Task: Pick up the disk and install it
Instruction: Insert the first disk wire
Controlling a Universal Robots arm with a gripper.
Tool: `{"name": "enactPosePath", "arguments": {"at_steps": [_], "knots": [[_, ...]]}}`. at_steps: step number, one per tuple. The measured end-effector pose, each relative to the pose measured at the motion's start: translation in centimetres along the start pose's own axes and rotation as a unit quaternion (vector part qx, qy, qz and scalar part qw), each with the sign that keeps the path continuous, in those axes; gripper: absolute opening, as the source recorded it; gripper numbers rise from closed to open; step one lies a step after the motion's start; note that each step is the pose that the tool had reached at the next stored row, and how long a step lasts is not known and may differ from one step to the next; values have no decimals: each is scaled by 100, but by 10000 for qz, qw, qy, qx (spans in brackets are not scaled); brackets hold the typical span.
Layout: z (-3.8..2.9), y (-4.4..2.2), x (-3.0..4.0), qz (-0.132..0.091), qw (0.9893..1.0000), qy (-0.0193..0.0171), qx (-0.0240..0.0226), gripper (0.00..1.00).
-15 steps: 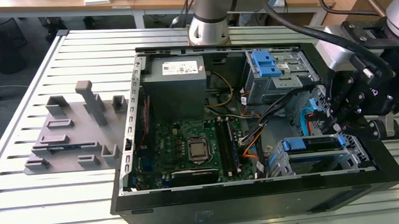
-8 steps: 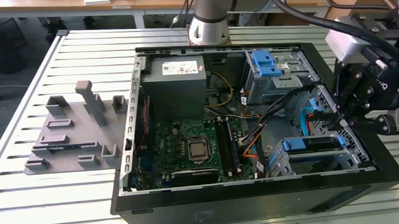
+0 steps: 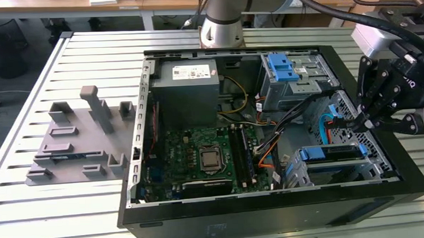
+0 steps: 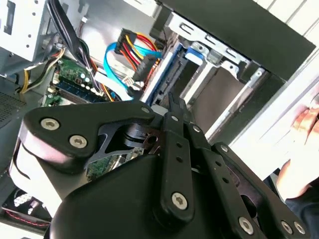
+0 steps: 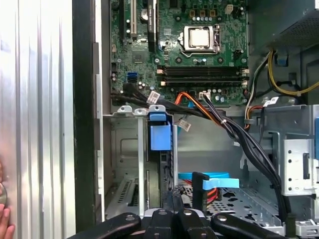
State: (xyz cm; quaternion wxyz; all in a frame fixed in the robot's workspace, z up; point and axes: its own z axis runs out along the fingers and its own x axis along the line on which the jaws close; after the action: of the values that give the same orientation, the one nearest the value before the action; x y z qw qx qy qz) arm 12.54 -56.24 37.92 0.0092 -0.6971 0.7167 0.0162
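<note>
Claw (image 3: 359,126) of mine hangs pinched narrow, holding nothing, just above the grey metal drive cage (image 3: 372,169) at the exterior view's right of the one open black computer case (image 3: 384,197). One flat silver-grey metal disk with blue plastic rails (image 3: 330,153) stands on edge in that cage, its long axis running left to right across the exterior view. One slatted grey tabletop (image 3: 60,209) carries the case.
</note>
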Motion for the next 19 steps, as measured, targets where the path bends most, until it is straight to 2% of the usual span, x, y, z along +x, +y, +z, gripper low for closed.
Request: {"name": "enactPosePath", "arguments": {"at_steps": [2, 8, 14, 16, 19], "knots": [[2, -8, -52, 0, 10000, 0, 2, 11], [9, -10, -134, 0, 10000, 0, 14, 11], [14, -13, -152, 0, 10000, 3, 15, 11], [19, -14, -157, -1, 10000, 25, 25, 11], [39, -13, -168, -2, 10000, 67, 68, 11]]}}
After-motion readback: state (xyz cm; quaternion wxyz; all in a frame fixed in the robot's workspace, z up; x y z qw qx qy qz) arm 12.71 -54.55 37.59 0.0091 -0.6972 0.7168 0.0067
